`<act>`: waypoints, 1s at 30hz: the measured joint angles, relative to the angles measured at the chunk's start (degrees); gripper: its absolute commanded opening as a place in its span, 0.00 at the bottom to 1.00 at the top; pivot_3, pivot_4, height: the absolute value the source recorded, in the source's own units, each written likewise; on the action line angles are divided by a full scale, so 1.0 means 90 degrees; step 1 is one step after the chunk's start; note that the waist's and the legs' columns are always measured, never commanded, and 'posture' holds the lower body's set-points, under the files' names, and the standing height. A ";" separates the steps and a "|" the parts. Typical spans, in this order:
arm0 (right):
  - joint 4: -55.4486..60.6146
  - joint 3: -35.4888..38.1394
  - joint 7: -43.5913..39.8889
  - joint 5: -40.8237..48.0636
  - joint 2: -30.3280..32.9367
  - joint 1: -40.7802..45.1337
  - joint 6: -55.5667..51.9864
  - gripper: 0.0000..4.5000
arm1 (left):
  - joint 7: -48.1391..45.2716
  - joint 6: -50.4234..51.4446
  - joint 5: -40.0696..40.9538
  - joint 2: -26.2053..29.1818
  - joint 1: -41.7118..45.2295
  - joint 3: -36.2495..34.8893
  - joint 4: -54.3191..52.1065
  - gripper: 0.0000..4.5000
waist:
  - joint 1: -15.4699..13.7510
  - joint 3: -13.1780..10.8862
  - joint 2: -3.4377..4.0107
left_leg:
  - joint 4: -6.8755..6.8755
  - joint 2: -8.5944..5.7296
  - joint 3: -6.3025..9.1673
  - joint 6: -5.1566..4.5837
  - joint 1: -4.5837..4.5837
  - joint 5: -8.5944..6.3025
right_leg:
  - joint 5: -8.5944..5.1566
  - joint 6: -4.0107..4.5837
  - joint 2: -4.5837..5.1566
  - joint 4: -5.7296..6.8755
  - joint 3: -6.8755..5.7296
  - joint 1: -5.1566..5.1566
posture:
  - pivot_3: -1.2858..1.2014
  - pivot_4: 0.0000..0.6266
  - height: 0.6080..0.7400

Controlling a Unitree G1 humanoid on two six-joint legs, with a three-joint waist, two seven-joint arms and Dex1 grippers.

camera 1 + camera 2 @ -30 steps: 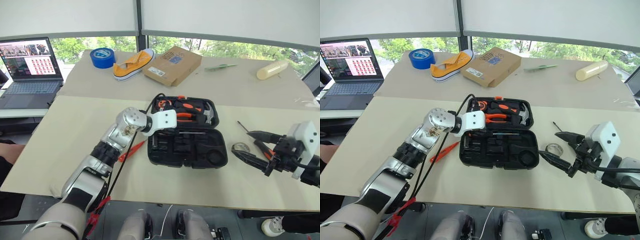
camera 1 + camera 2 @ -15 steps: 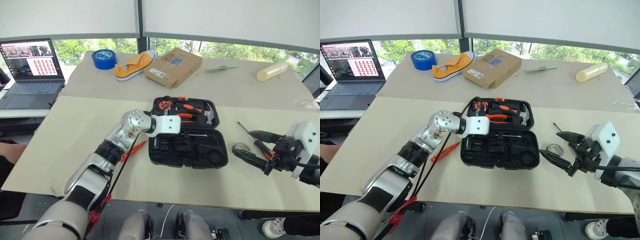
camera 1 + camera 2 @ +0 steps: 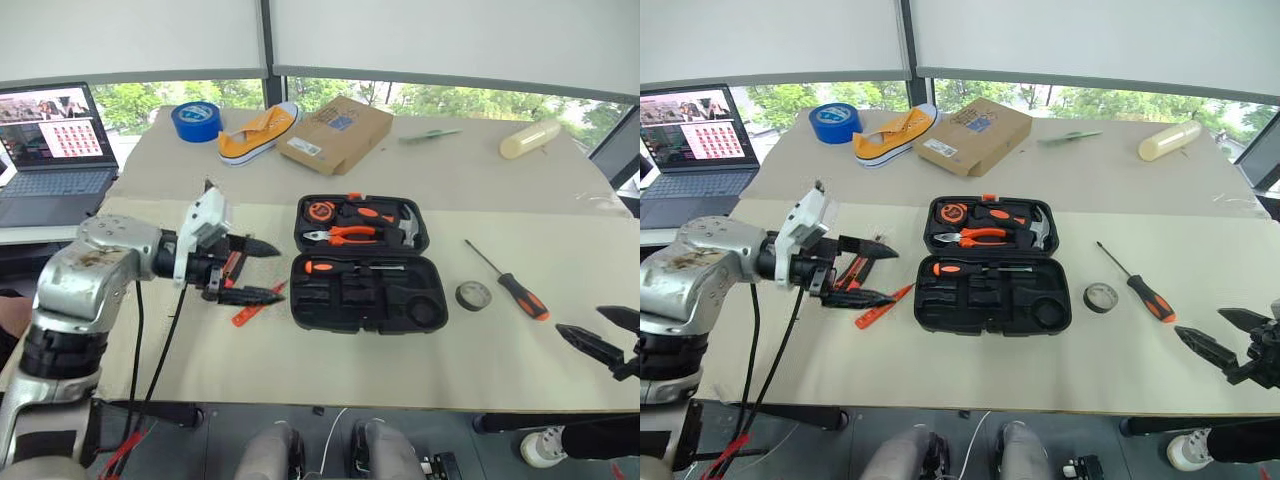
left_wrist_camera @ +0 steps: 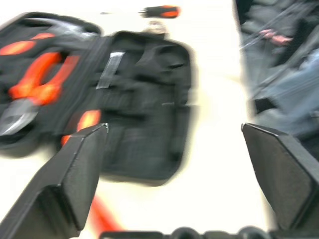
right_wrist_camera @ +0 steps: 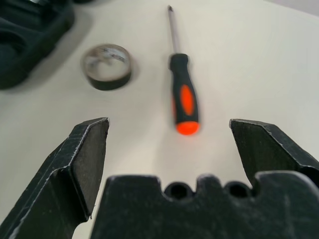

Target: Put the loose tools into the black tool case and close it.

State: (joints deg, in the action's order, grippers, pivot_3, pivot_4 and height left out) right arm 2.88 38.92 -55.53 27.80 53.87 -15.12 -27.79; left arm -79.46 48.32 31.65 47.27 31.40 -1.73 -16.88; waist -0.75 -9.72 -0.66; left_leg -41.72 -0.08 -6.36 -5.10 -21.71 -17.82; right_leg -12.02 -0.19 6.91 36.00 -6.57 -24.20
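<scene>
The black tool case lies open in the middle of the table, lid half away from you with the pliers and hammer, near half carrying 1 screwdriver already in its slot. Your loose pieces are split: the other screwdriver and the small grey tape roll lie to the right of the case, near each other but apart; the slim orange tester and the utility knife lie to its left.

Your left gripper hangs above the tester, fingers spread wide and empty, pointing toward the case and tilted slightly down. Your right gripper sits low at the right table edge, fingers wide apart and empty, aimed at the screwdriver handle.

My read is that the loose screwdriver comes next. It lies flat on the table, so bring the right fingertips down astride its handle, across its length, and close only once both tips are close to the surface.
</scene>
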 measured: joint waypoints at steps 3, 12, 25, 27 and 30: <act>-0.0822 -0.0757 -0.0206 -0.0328 0.0165 0.0792 0.0305 1.00 | 0.0128 0.0343 0.0512 0.0124 -0.0195 -0.0181 -0.0520 0.98 | 0.0009 -0.0002 0.0007 | 0.0001 0.0001 -0.0003 -0.0002 0.0002 0.0013 | -0.0001 0.0009 -0.0005 0.0008 0.0005 -0.0005 | 0.52 0.24 0.93; -0.3199 -0.2486 -0.0330 -0.1220 -0.0062 0.2997 0.0985 1.00 | 0.0872 0.0464 0.0919 0.0243 -0.0330 -0.0281 -0.0952 0.98 | 0.0009 -0.0005 0.0019 | 0.0001 0.0003 -0.0010 0.0006 0.0005 0.0019 | 0.0022 0.0056 -0.0031 0.0007 0.0012 -0.0003 | 0.52 0.24 0.93; -0.4107 -0.2486 -0.0459 -0.1230 -0.0269 0.3287 0.1716 0.23 | 0.1127 0.0186 0.0898 0.0519 -0.0378 -0.0160 -0.0945 1.00 | 0.0027 -0.0009 0.0029 | 0.0005 0.0007 -0.0019 0.0011 0.0011 0.0018 | 0.0022 0.0058 -0.0028 0.0007 0.0027 -0.0005 | 0.52 0.24 0.93; -0.3708 -0.2422 -0.0627 -0.1030 -0.0253 0.3293 0.1554 0.23 | 0.1120 0.0146 0.0897 0.0558 -0.0377 -0.0158 -0.0894 1.00 | 0.0041 -0.0019 0.0048 | 0.0005 0.0007 -0.0026 0.0011 0.0012 0.0018 | 0.0022 0.0057 -0.0028 0.0008 0.0038 -0.0008 | 0.52 0.24 0.93; -0.2668 -0.2409 -0.1052 -0.0565 -0.0132 0.3467 0.1167 0.23 | 0.1091 0.0009 0.0836 0.0557 -0.0313 -0.0010 -0.0732 1.00 | 0.0090 -0.0032 0.0071 | 0.0011 0.0010 -0.0029 0.0015 0.0019 0.0019 | 0.0022 0.0056 -0.0033 0.0012 0.0047 -0.0012 | 0.52 0.24 0.93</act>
State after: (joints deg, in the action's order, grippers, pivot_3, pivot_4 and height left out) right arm -21.13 17.24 -65.00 22.71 52.68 16.08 -17.29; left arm -69.64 48.40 39.18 52.28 28.58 -1.81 -23.46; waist 0.06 -10.01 -0.02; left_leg -41.62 0.01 -6.62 -4.97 -21.53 -17.65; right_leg -11.82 0.31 6.61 36.10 -6.16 -24.30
